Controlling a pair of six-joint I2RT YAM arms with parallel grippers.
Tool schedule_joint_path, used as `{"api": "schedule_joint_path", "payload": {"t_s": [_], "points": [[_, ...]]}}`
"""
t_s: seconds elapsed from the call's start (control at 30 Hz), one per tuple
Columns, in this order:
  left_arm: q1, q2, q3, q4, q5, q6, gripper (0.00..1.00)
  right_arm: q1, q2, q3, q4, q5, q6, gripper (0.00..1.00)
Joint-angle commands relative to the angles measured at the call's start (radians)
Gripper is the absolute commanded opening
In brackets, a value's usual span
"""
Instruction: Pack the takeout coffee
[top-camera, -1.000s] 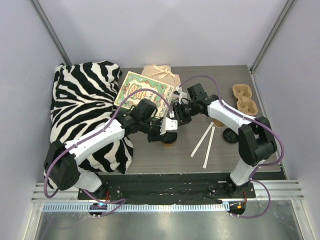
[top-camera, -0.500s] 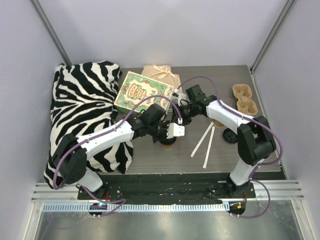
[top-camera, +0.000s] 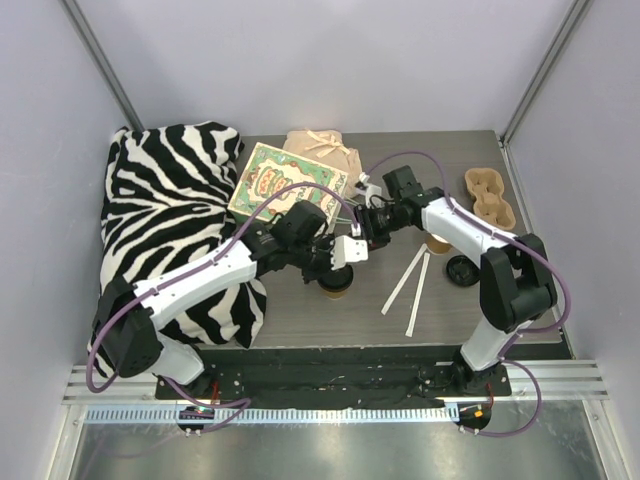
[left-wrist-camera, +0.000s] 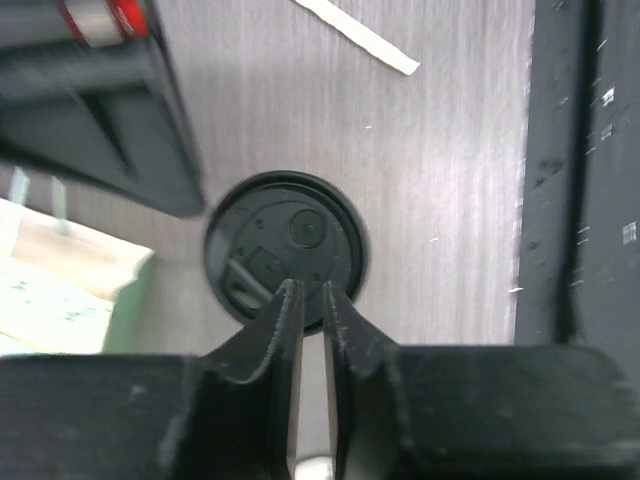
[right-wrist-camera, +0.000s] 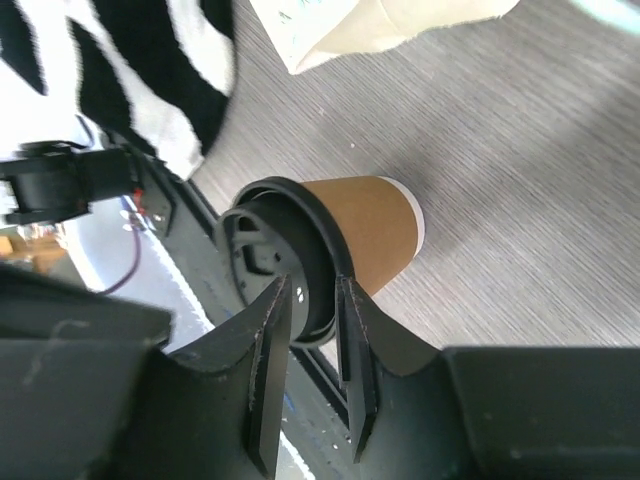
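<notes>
- Top view: your takeout coffee (top-camera: 337, 285) stands upright on the table (top-camera: 300, 312). The left gripper (top-camera: 340, 265) sits just above it, and the right gripper (top-camera: 360, 232) is close behind.
- Left wrist: your jaws are nearly closed, leaving a thin, empty slit over the lid's near rim.
- Right wrist: your jaws are slightly apart and frame the lid's rim; you cannot tell whether they grip it.

From above, the left arm (top-camera: 200, 275) is covering the top of the cup (top-camera: 338, 289). At the left wrist, a blurred dark shape (left-wrist-camera: 110, 120) is running off the edge, and the fingers (left-wrist-camera: 272, 335) are hiding the near rim of the lid (left-wrist-camera: 290, 230).
</notes>
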Motion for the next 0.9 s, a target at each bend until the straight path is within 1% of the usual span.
{"api": "schedule_joint_path", "payload": {"t_s": [0.0,0.03,0.07,0.17,0.27,0.3,0.4,0.47,0.57,0.63,0.67,0.73,0.87], "points": [[0.030,0.008,0.026,0.020,0.056,-0.223,0.14,-0.025,-0.125,0.011,0.004,-0.097,0.021,0.32],[0.037,0.020,0.032,0.023,0.061,-0.269,0.13,-0.026,-0.139,-0.010,0.006,-0.101,0.033,0.31],[0.044,0.021,0.039,0.023,0.064,-0.359,0.12,-0.026,-0.151,-0.021,0.007,-0.101,0.041,0.29],[0.043,-0.010,0.027,0.037,0.083,-0.409,0.14,-0.025,-0.174,-0.061,0.022,-0.107,0.068,0.29],[0.043,-0.039,0.009,0.037,0.069,-0.382,0.17,-0.002,-0.158,-0.067,0.048,-0.082,0.074,0.29],[0.041,-0.042,0.003,0.034,0.064,-0.345,0.18,0.012,-0.152,-0.058,0.053,-0.072,0.070,0.29],[0.041,-0.058,-0.019,0.027,0.052,-0.308,0.19,0.053,-0.126,-0.015,0.052,-0.019,0.050,0.33],[0.041,-0.062,-0.029,0.021,0.043,-0.296,0.20,0.064,-0.113,0.014,0.049,-0.027,0.045,0.33],[0.044,-0.076,-0.048,0.030,0.072,-0.304,0.20,0.081,-0.101,0.019,0.068,-0.070,0.076,0.30],[0.044,-0.094,-0.065,0.049,0.083,-0.314,0.20,0.102,-0.093,-0.007,0.081,-0.073,0.097,0.29],[0.043,-0.096,-0.072,0.059,0.084,-0.319,0.20,0.107,-0.084,-0.020,0.091,-0.081,0.103,0.27],[0.043,-0.090,-0.065,0.063,0.070,-0.314,0.20,0.109,-0.069,-0.049,0.114,-0.088,0.131,0.25],[0.020,-0.068,-0.054,0.075,0.031,-0.258,0.17,0.109,-0.026,-0.064,0.139,-0.084,0.150,0.22]]}}
